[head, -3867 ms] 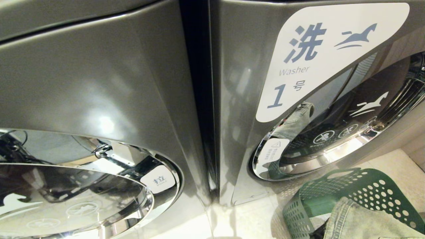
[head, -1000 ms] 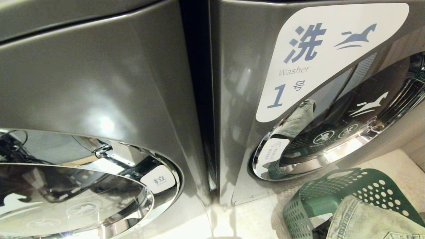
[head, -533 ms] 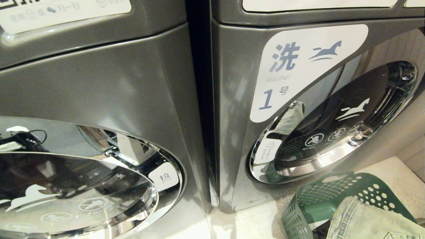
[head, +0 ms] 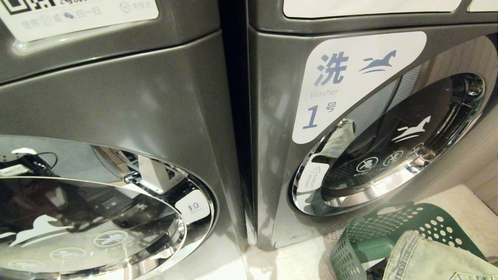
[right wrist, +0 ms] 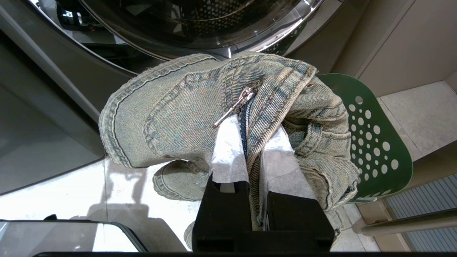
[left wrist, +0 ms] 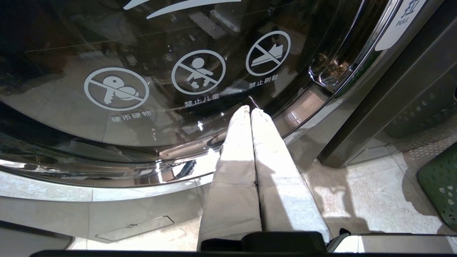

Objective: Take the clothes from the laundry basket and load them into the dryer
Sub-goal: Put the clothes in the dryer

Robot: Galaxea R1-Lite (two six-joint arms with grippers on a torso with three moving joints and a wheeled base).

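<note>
Camera tilted up; right tool (right wrist: 250,142) grips one jeans (right wrist: 185,117).

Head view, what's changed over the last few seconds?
The camera has tilted up: the whole scene slid down, bringing the grey machines' top label strips into view. Nothing itself moved. The faded blue denim garment still lies over the green perforated plastic basket, and both doors remain shut.

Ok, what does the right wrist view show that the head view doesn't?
Only the right wrist view: the right gripper shut on the jeans near the zipper.

Only the head view: the Washer 1 label and the second machine's door.

Both: the green laundry basket, the denim and the washer door.
</note>
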